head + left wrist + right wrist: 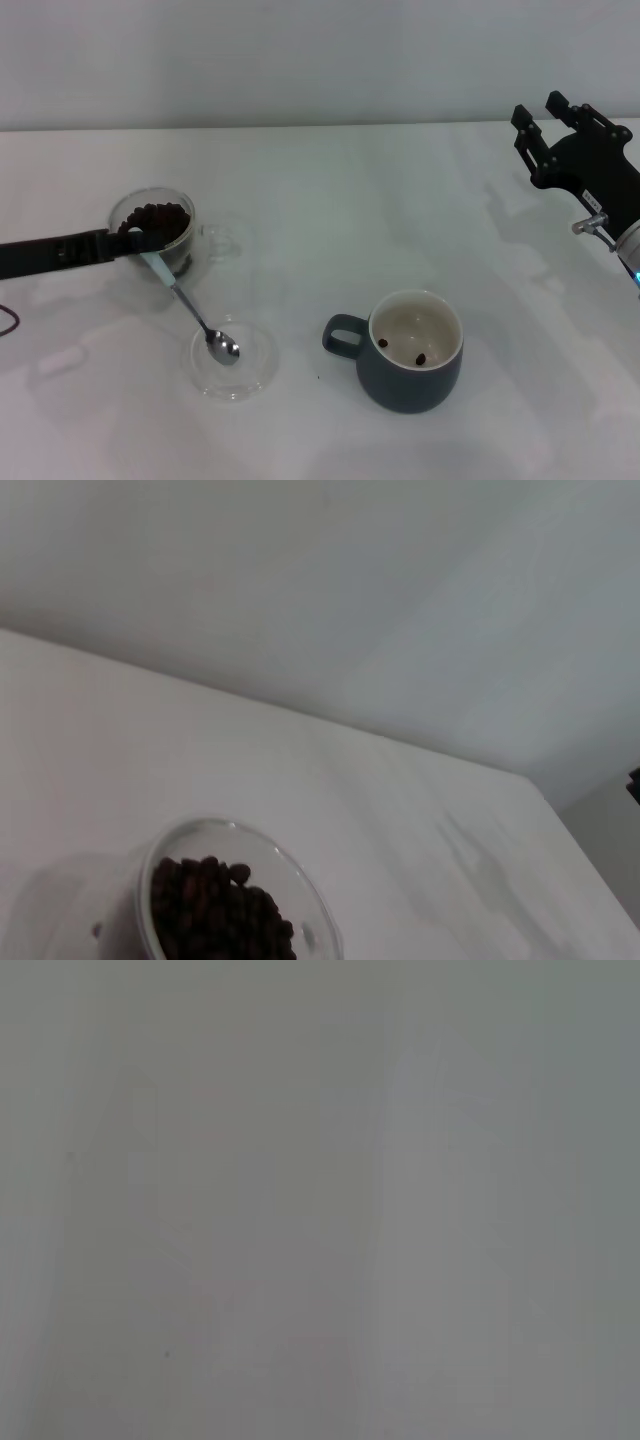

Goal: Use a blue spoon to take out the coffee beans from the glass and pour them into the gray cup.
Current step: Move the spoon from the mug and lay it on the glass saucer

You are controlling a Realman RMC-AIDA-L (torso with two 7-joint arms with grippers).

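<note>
White table carries a light, slippery spoon [192,312], best held near the handle's top end where the left gripper [142,240] clamps it beside the glass [155,232]; right gripper [548,122] hangs apart.

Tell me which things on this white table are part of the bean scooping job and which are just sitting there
In the job:
small teaspoon with pale-blue handle, held by the left gripper
dark roasted coffee beans
small clear glass with side handle
rounded blue-gray ceramic mug
flat clear glass saucer under the spoon bowl

Just there:
right gripper, raised, idle
</note>
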